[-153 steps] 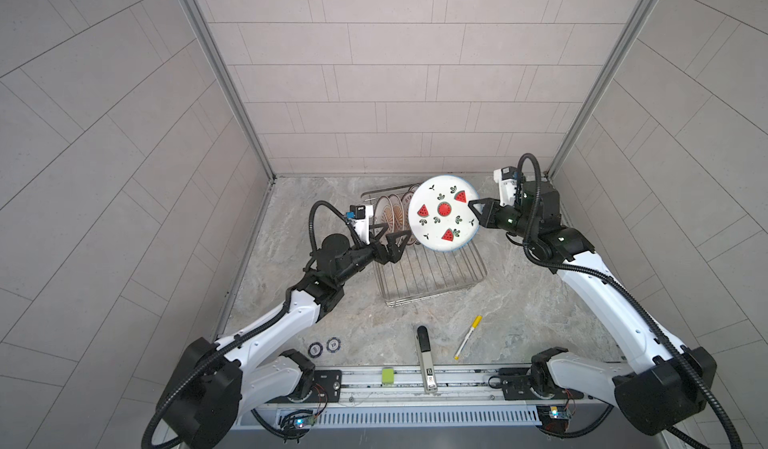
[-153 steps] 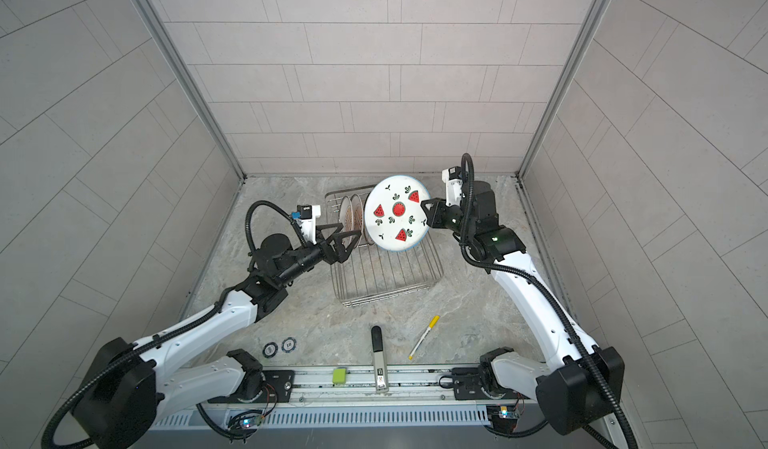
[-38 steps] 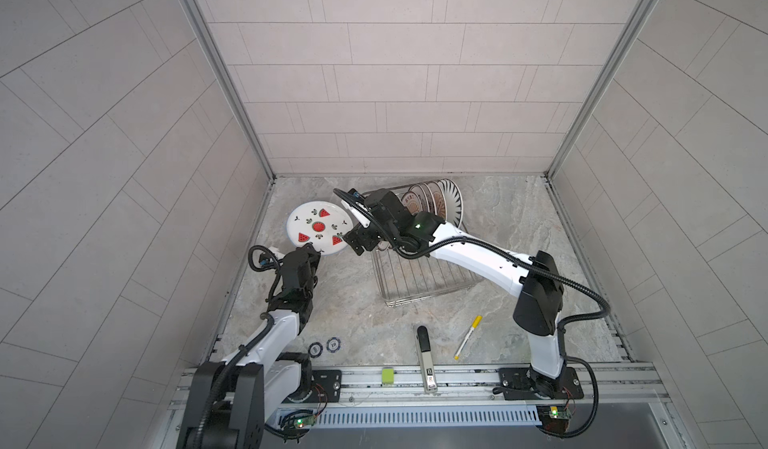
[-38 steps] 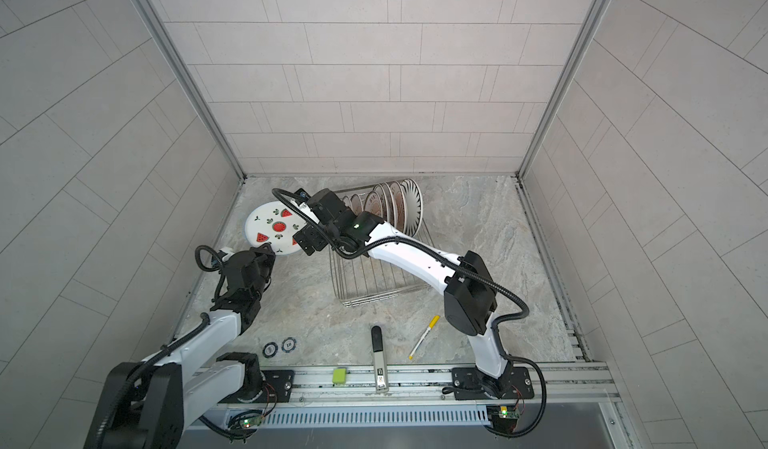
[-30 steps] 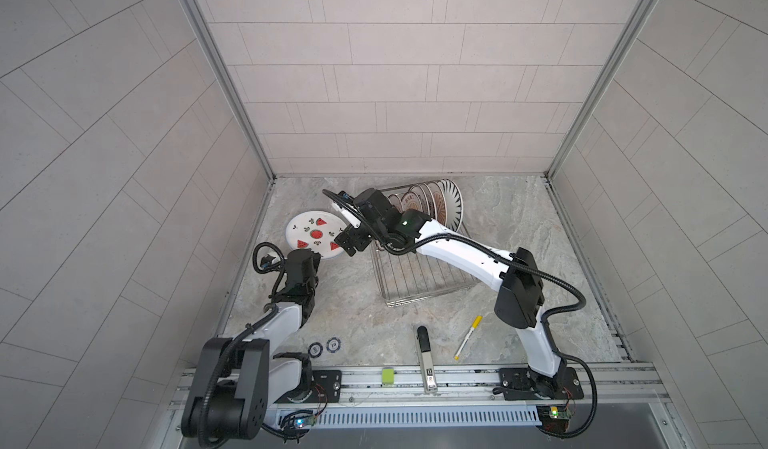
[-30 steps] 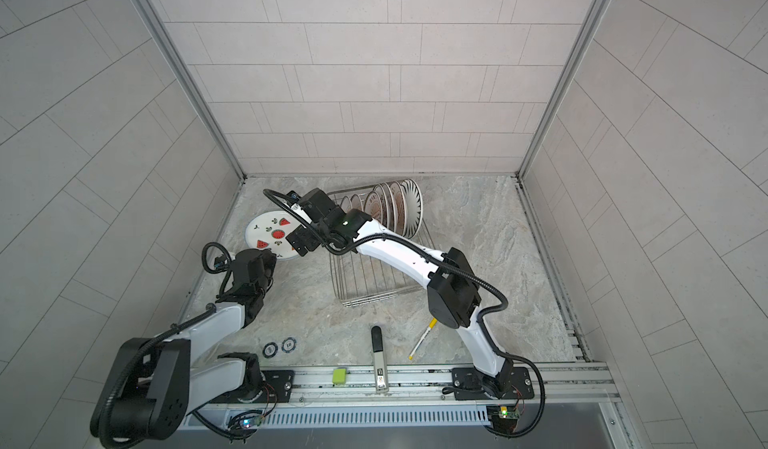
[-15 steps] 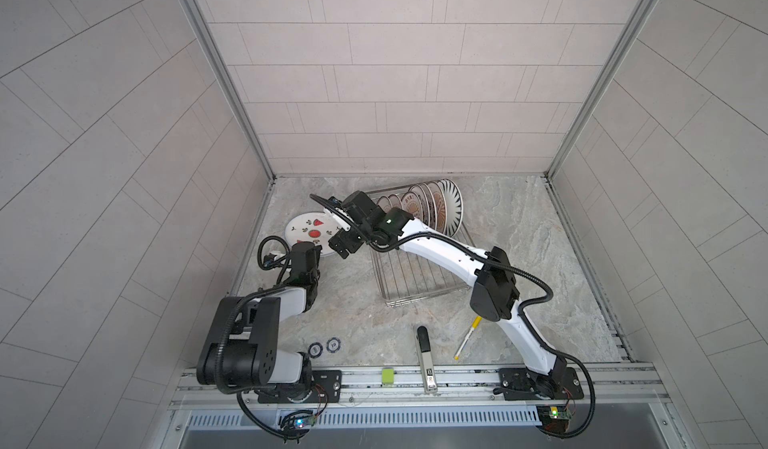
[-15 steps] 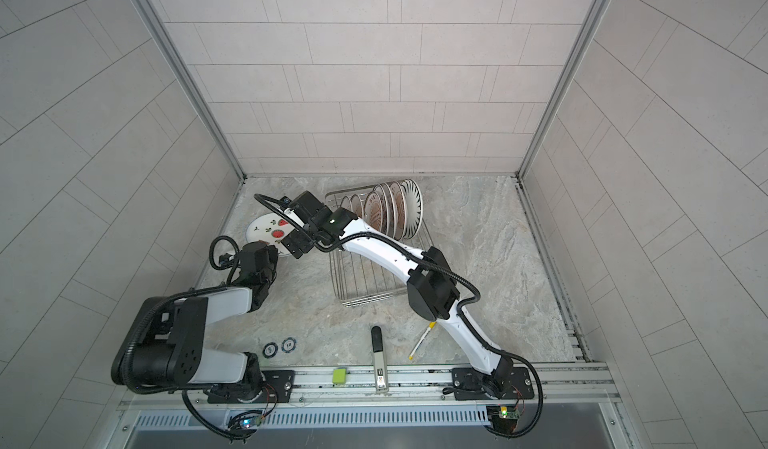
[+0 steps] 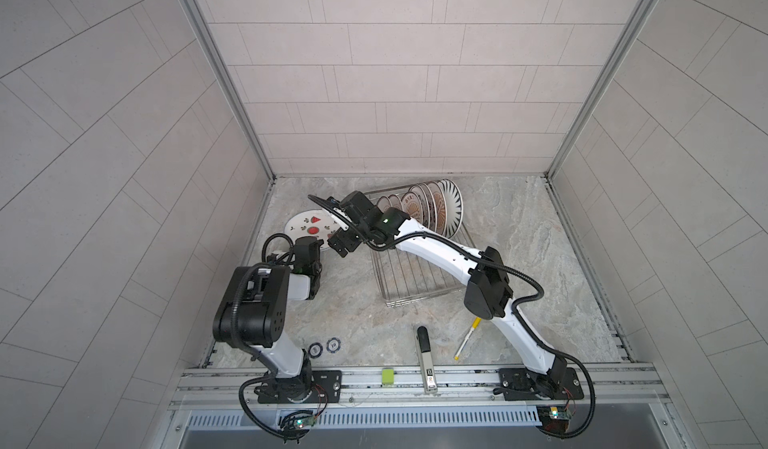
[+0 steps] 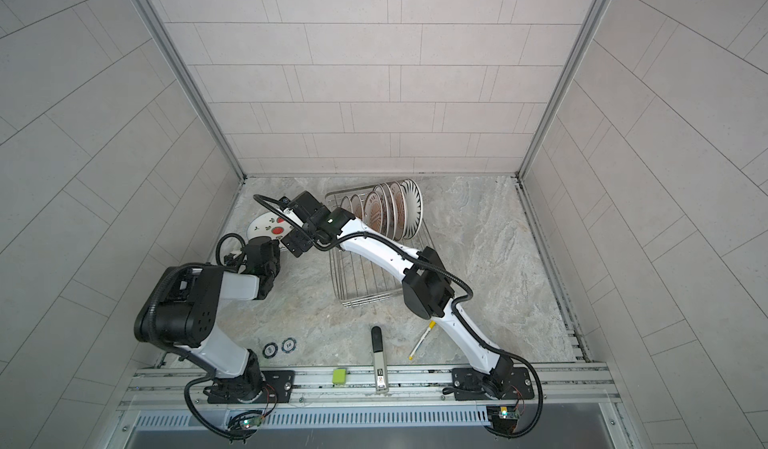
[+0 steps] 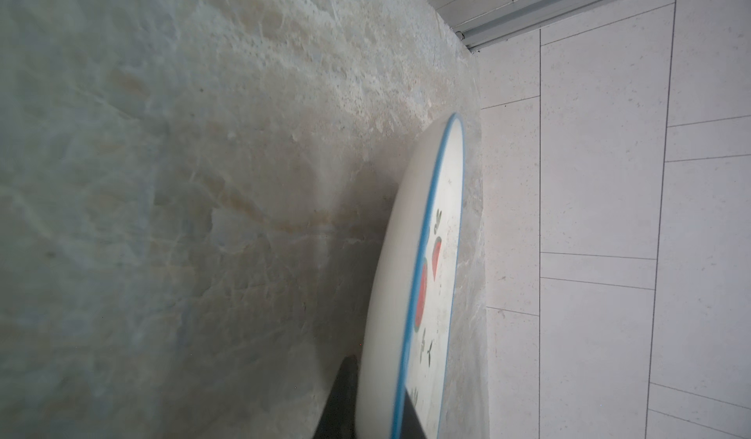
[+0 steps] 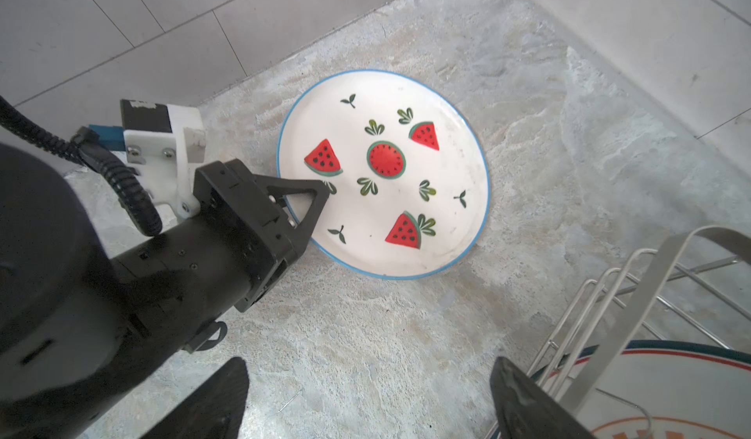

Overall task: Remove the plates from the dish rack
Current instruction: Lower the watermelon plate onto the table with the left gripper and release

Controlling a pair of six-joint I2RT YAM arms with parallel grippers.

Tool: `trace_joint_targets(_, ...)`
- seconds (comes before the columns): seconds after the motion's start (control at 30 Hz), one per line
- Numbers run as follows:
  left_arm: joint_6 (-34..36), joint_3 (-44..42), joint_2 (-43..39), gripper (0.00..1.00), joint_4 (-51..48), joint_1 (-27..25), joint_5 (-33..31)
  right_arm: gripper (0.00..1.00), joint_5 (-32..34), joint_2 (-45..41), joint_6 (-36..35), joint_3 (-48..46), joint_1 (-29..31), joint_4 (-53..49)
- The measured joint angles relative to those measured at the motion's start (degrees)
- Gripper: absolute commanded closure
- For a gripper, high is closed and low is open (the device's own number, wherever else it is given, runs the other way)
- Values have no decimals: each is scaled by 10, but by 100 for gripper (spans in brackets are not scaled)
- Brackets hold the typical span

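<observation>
I count: 1 watermelon plate (image 12: pixel 406 197), left fingers (image 12: pixel 292 183) clenched on rim | about 6 plates (image 9: pixel 440 212) in 1 dish rack (image 9: pixel 415 276) | right fingers (image 12: pixel 219 400) released.

Poker chip (image 10: pixel 289 345) reads "10"; no other legible txt.

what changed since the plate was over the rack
The watermelon plate moved from above the dish rack down to its left, passing from the right end effector, now open, to the left end effector, shut on its rim. The other plates stayed racked.
</observation>
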Motion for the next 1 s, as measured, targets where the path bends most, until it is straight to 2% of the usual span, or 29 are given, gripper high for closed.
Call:
trace_joint_targets(0.43,-46,90,136,98,76,11,26,5,-3,18,-2,12,-9,14)
trace_joint_targets(0.6,-54,95,144,82,82,12,29,5,-5,27,-2,16,-11,16)
trace_joint_targets(0.73,-53,96,146,79,70,15,29,5,-4,28,-2,16,-14,17)
trace_joint_targets(0.8,-54,96,147,69,68,17,28,6,-4,29,-2,16,-14,18)
trace_joint_targets(0.9,-54,99,147,66,73,20,27,6,-4,30,-2,16,-15,17)
trace_joint_targets(0.97,-52,99,147,56,77,21,26,6,-4,30,-1,16,-15,17)
trace_joint_targets(1.0,-51,100,147,54,80,21,24,6,-4,30,0,16,-15,17)
